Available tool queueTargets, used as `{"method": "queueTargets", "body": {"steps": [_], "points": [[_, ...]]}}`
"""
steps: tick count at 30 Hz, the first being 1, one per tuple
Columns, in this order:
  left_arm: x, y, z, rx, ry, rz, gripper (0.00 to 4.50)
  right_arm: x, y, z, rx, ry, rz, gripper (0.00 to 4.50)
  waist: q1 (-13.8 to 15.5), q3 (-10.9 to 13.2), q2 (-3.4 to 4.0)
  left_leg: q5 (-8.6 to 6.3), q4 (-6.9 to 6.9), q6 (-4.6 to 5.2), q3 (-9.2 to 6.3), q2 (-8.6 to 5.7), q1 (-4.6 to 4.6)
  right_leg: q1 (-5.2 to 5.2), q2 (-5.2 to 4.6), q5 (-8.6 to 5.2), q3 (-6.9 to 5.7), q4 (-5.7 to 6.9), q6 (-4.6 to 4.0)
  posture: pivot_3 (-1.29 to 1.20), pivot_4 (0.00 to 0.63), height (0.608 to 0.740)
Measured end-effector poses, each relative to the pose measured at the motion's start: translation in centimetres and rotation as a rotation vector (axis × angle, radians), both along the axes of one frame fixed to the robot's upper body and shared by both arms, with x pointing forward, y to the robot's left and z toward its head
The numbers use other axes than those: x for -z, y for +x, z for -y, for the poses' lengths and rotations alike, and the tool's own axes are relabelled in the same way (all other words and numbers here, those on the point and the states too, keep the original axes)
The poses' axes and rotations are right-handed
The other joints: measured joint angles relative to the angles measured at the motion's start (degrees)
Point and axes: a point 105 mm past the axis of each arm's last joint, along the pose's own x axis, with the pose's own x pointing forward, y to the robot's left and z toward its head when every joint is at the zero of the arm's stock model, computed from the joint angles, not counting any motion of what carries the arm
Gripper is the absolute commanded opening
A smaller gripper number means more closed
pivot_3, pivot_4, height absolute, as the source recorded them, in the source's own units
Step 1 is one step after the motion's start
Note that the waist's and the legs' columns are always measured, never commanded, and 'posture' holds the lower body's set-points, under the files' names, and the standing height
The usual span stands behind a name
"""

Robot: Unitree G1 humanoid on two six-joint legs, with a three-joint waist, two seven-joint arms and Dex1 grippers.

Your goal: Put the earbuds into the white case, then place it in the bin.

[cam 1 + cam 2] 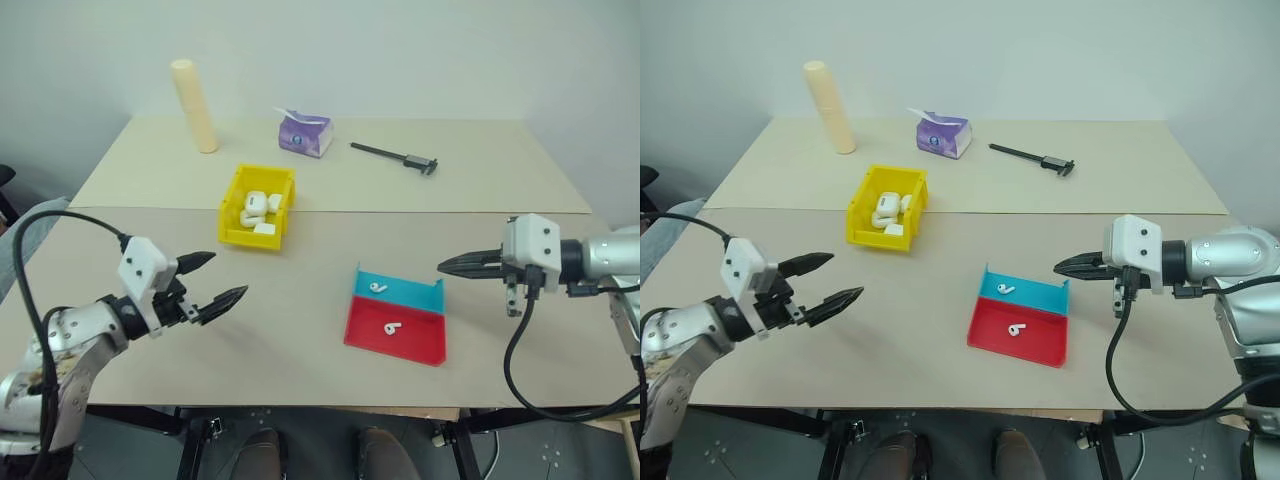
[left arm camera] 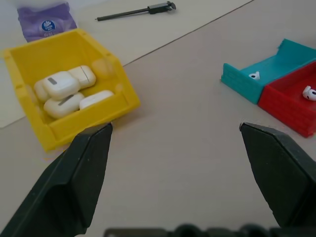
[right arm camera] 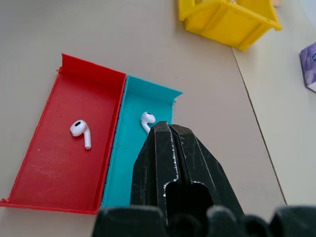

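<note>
We see a pale beige bench [image 1: 470, 200] across mid-frame, a plain white wall [image 1: 420, 50] along the top, dark floor [image 1: 320, 450] at the bottom.

Earbuds [image 1: 378, 288] in tray; cases [image 1: 258, 210] in bin [image 1: 232, 208]

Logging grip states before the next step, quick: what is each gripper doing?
Left gripper: open, empty.
Right gripper: closed, holding nothing.

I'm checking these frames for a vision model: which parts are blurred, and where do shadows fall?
Left wrist view: the left gripper's fingers look fairly crisp in the foreground, while the bin and its white cases are softly blurred. Right wrist view: the shut fingers cover part of the teal tray half. Head views: even light, with faint shadows.
</note>
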Motion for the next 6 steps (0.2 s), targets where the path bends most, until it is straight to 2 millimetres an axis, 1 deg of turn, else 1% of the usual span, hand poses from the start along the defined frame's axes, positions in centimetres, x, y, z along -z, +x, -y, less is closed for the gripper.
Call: {"method": "queueTargets", "body": {"steps": [3,6], "points": [[-1.3,-0.1,-0.5,-0.031,-0.034,0.035,4.48,0.0,0.6,-0.6,-0.025,0.006,0.012,0.00,0.15,0.00,0.00,-0.01,0.00,0.00,-0.02,-0.01,-0.02,0.00,-0.02,0.00,0.02,0.00,0.00,0.00,0.150,0.740],[-1.6,-0.4,-0.7,-0.040,-0.022,0.039,4.48,0.3,0.9,-1.2,-0.047,0.006,0.013,0.00,-0.03,0.00,0.00,-0.02,-0.01,0.02,-0.02,0.00,-0.05,-0.05,-0.01,0.00,0.04,-0.02,-0.01,0.00,0.150,0.740]]}}
